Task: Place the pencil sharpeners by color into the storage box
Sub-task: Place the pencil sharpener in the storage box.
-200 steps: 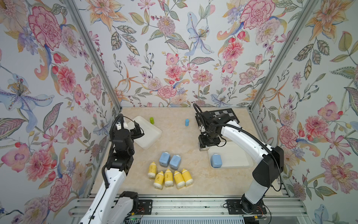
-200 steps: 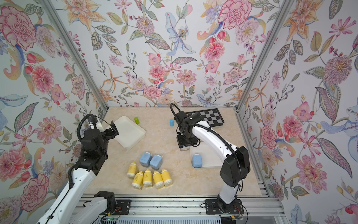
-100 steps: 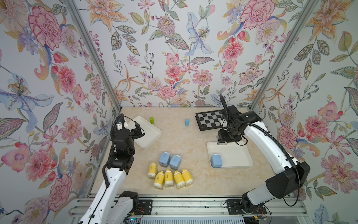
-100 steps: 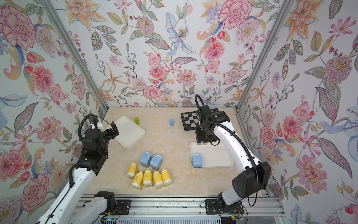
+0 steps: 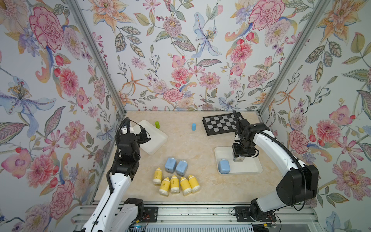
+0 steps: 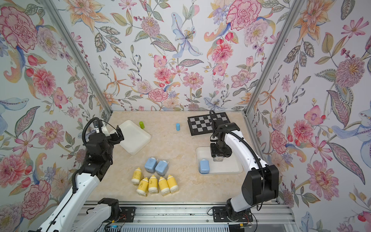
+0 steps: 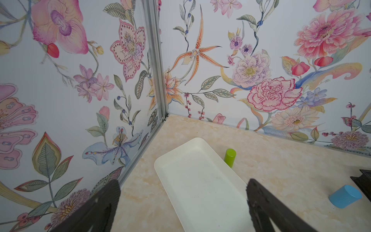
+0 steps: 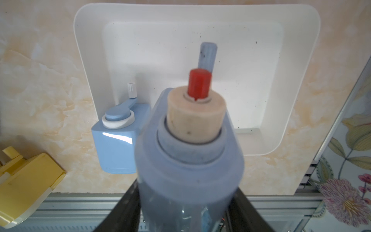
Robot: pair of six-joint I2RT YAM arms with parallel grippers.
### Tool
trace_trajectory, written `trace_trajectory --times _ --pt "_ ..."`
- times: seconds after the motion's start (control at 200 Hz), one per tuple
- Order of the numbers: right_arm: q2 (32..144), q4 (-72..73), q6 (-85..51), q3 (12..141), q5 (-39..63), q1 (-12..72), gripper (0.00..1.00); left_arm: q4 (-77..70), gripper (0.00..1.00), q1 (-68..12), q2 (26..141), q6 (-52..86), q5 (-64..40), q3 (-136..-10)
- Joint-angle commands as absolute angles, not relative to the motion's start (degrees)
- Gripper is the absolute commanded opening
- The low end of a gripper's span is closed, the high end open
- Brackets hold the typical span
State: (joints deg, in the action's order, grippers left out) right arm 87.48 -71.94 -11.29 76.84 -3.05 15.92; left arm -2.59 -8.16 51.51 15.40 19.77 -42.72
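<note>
Several yellow pencil sharpeners [image 5: 174,183] lie in a cluster near the table's front, with two pale-blue ones [image 5: 170,165] just behind them. A third pale-blue one [image 5: 224,166] stands in the near left corner of the right white storage box [image 5: 251,171]. My right gripper [image 5: 239,158] hangs over that box, shut on another pale-blue sharpener [image 8: 190,160], a red peg on its round beige end. My left gripper [image 5: 143,134] is open and holds nothing above the left white storage box [image 7: 200,180].
A small green cylinder [image 5: 157,124] stands beside the left box and a small blue cylinder [image 5: 193,126] at the back middle. A checkerboard [image 5: 220,124] lies at the back right. Flowered walls close in on three sides.
My right arm has swung right from beside the box's left edge and come forward over the box, carrying the pale-blue sharpener. The left arm has not moved.
</note>
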Motion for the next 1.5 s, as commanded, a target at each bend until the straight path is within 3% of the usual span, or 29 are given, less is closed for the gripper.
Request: trace_trajectory --times 0.0,0.941,1.491 --pt "86.23 -70.56 -9.63 74.82 -4.91 13.98 0.43 -2.76 1.00 -8.70 51.66 14.46 20.09 -42.19" --pt "93.33 -67.37 -6.33 70.95 -15.00 5.57 0.43 -2.75 0.99 -8.70 51.72 14.41 19.48 -42.36" --pt "97.81 -67.28 -6.41 71.18 -12.22 1.18 0.44 -3.01 0.99 -8.70 51.80 14.41 19.03 -42.28"
